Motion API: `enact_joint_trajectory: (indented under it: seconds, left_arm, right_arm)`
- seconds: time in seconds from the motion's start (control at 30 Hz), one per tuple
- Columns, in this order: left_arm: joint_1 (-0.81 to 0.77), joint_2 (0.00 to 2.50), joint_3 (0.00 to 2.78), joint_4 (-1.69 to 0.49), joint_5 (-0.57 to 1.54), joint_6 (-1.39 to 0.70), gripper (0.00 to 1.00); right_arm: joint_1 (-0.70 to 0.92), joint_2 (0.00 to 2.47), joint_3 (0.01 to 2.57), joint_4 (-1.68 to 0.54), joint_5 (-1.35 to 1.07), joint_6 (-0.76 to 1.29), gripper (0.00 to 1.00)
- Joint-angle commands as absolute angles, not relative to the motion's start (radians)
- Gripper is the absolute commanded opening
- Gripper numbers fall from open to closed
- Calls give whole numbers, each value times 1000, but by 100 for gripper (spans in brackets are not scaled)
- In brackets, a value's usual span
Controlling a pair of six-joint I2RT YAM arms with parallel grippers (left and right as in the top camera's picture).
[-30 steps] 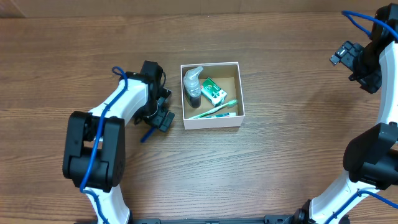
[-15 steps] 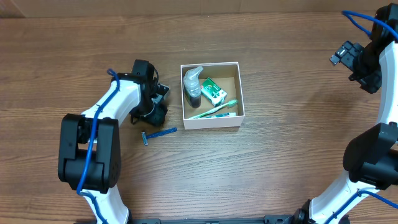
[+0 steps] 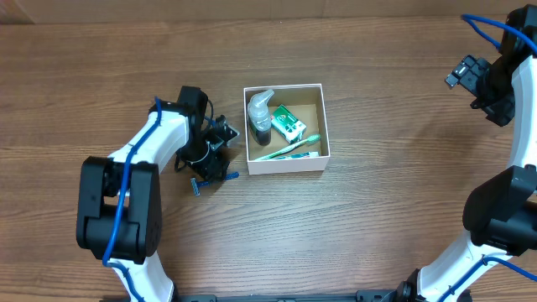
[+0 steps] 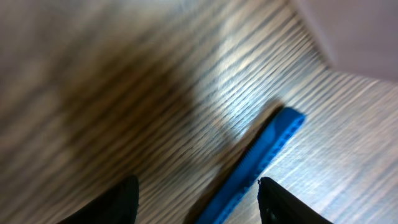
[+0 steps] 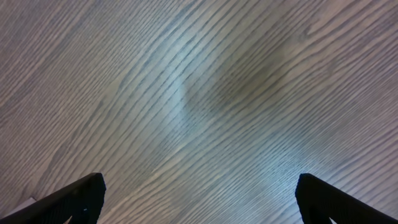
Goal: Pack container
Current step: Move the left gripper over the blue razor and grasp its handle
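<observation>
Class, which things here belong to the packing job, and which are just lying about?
Job: box, bottle, green carton, toothbrush, razor, left gripper.
Lying about: only the right gripper, open over the table.

left gripper [image 3: 213, 163] back down over the blue razor [image 3: 198, 186]

half a second ago the razor lay uncovered on the table, with the gripper pulled back up beside the container [image 3: 285, 163]. now the gripper covers the razor's middle and only its two ends show from overhead. in the wrist view the handle lies between the spread fingers [image 4: 118, 200].
</observation>
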State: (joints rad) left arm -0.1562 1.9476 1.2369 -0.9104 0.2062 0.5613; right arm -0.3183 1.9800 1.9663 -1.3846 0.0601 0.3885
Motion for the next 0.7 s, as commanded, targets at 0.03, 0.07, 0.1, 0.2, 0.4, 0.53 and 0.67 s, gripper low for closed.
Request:
enact_joint_trajectory:
  seconds: [0.03,0.07,0.1,0.2,0.4,0.53,0.67]
  left_arm:
    - [-162,2008,1213,-907,220,592,61]
    - [-166,2008,1213,-907,219,601,61]
    - [-169,2009,1212,-907,220,616,61]
    - [-193,2009,1210,-912,222,661,73]
    - [-200,2009,1197,-811,26,749,77]
    - [-195,2009,1152,-760,18,749,75]
    - [-198,2009,1135,-801,19,748,75]
  right_arm:
    - [-315,1974,1969,-1381,78,394,100]
    - [-315,1974,1969,-1382,78,394,100]
    - [-315,1974,1969,-1382,78,394,100]
    - [-315,1974,1969,-1382,78,394,100]
    - [-315,1974,1969,-1382,78,394,100]
    - [-315,1974,1969,-1382,78,394,100]
    - [-315,1974,1969,-1381,78,394,100]
